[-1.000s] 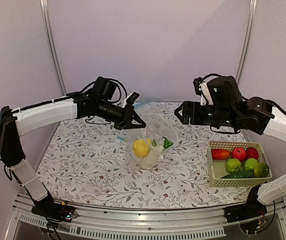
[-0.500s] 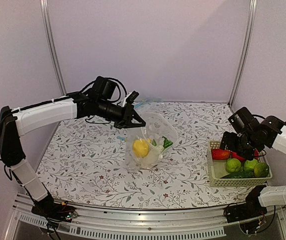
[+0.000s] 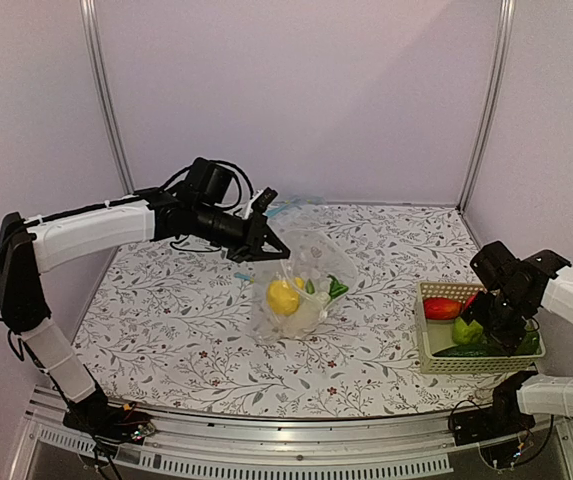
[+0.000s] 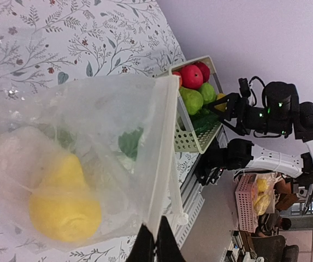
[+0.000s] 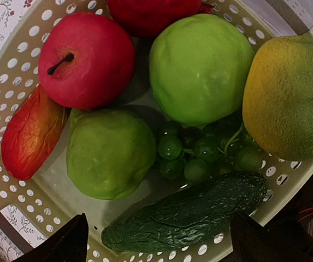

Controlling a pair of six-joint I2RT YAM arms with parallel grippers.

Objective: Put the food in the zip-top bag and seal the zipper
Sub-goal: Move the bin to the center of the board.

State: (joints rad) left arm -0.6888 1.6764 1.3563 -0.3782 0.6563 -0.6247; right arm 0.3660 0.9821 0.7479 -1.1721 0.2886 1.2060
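Our left claw (image 4: 155, 243) is clenched on the rim of the bag (image 3: 311, 275), pinching it at the zipper (image 4: 166, 158) and lifting that edge off the middle of the worktop (image 3: 166, 330), so the mouth gapes toward the right. The lemon (image 3: 283, 296) lies inside, with something pale and a green leaf beside it that we cannot make out clearly. Our right claw (image 5: 160, 243) hangs released and wide over the basket (image 5: 14, 65) at the near right, holding nothing. Below it sit two green fruits (image 5: 110, 153), an apple (image 5: 85, 60), some grapes (image 5: 200, 155) and a cucumber (image 5: 189, 213), all crowded together. We judge the next step to be picking a green fruit, and that is where trouble may start. The cucumber lies right under the fingers, so a straight drop could close on the wrong thing. The fruit is round and smooth and may squirt sideways, and its tight neighbours leave little room for a finger to slide in. The bag hangs from one small pinch, so if the film slips, the mouth could sag shut or the lemon could roll out.
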